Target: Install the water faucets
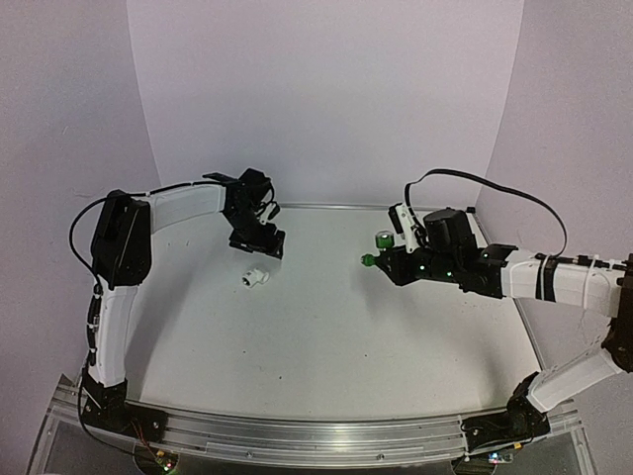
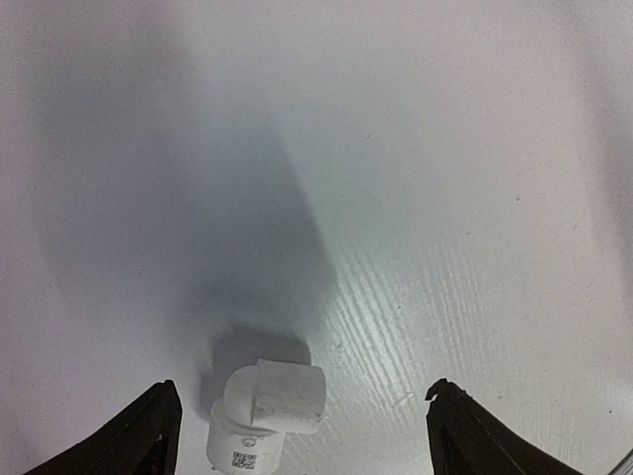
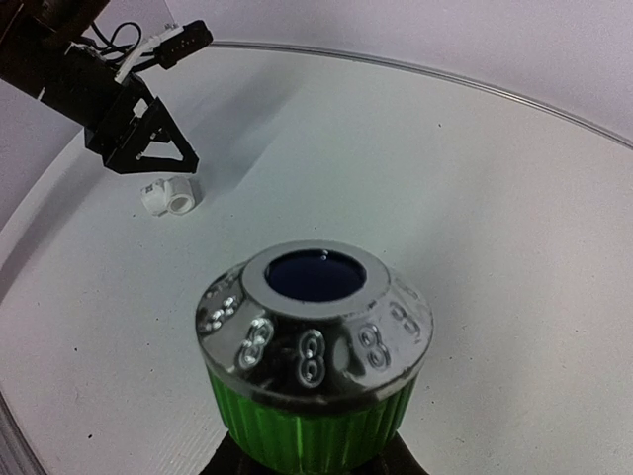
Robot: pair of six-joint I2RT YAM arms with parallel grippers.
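**Jaws and faucet parts: stock as it stands**

Left jaws: wide open, holding nothing, hung low over the desk [image 1: 326, 346] with both fingertips [image 2: 148, 435] clear of any part.

Right jaws: closed on the green tap [image 3: 315, 371], carried above the desk. The hold is somewhere below the knob, but the exact spot is hidden from where I look.

Item 1, white fitting [image 2: 265, 411]: lies on its side on the desk between the left jaws, nearer one finger than the other and touching neither. It is well apart from the right jaws. One end carries a small printed label.
- Handling, by judgement: light, stiff, smooth plastic. It is likely to roll or skid if nudged from one side only.
- Best taken across the thick round body with both fingers meeting it together. The open mouth should stay clear, since the tap presumably goes in there.

Item 2, green tap: ribbed green knob with a shiny cap and a dark blue centre, pointing up from the right jaws.
- Handling, by judgement: light and rigid. The ribs give purchase, but the shiny cap would slip.
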